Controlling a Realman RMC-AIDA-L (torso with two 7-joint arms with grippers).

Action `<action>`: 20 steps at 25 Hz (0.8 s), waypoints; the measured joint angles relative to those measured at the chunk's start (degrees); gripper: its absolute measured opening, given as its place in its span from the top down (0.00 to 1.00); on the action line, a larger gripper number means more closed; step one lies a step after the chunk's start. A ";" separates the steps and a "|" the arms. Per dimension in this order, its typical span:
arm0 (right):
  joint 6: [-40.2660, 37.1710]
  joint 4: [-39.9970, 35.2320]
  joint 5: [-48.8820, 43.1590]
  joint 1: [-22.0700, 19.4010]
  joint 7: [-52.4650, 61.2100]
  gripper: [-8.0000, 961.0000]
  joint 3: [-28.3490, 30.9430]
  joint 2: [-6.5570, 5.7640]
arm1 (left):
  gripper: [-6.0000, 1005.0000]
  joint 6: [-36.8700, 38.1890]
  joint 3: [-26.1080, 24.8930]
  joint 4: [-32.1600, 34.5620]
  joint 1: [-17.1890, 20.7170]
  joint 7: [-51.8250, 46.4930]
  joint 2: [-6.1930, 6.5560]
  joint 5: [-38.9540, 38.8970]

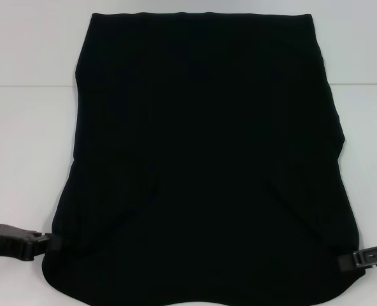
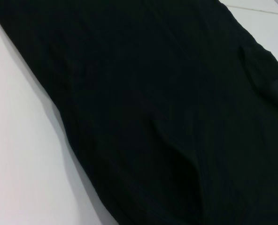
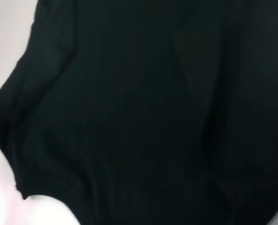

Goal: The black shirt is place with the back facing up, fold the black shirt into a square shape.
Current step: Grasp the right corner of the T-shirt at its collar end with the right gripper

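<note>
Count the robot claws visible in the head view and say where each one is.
2. The left claw is at the black shirt's near left edge; the right claw is at its near right edge.

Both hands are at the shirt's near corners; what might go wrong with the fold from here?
1. The left hand and right hand touch only the outer edges of the black shirt, so a thin grip might slip when lifted.
2. Diagonal creases run in from both near corners; folding over them could leave a lumpy, uneven square.
3. The right hand sits lower than the left, so the fold may skew.

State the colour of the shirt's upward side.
Plain black soft fabric shirt, no print showing; clearest in head view.
</note>
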 joint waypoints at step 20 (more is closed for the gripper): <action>0.58 -1.26 0.00 0.58 -0.07 0.39 0.51 1.03 | 0.92 -0.68 0.00 -0.83 -0.29 -0.01 0.36 0.00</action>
